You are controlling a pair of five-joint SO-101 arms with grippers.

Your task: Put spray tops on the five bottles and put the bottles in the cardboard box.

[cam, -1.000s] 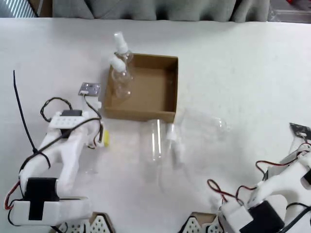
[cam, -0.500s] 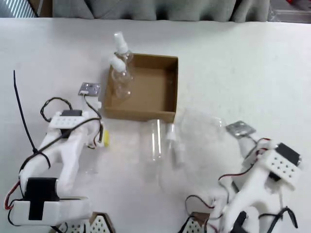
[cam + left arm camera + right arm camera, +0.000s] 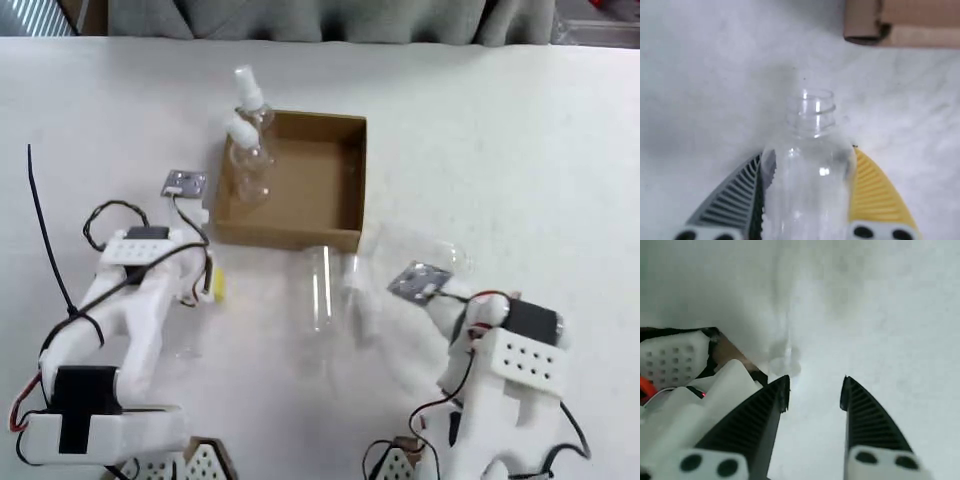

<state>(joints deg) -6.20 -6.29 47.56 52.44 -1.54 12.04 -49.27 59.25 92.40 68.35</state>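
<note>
Clear plastic is hard to read on this white worktop (image 3: 520, 130), so I go by what moved. Over the last second my right arm has swung in from the worktop's right edge to the middle. My right tool (image 3: 814, 390) now hangs by the loose spray top (image 3: 357, 290), which lies between two bare bottles on their sides. One bottle (image 3: 320, 288) lies just in front of the box (image 3: 290, 233), and the other bottle (image 3: 425, 252) lies off the box's front right corner. My left arm has not moved.

I judge the right arm is lining up to pick up the spray top, which would then go on the bottle waiting on the left. Two topped bottles (image 3: 250, 140) stand at the box's left wall, so three are left to do.

The high view gives the layout but hides both tools' tips. The left wrist view shows my left tool (image 3: 809, 157) clamped on the held bottle (image 3: 810, 195). Its grey and yellow fingers press the body, its threaded neck is bare, and a box corner lies beyond it. The right wrist view shows my right tool parted and holding nothing. A faint clear shape sits on the worktop just past its tips, and I cannot tell whether that is the spray top or a bottle neck.
</note>
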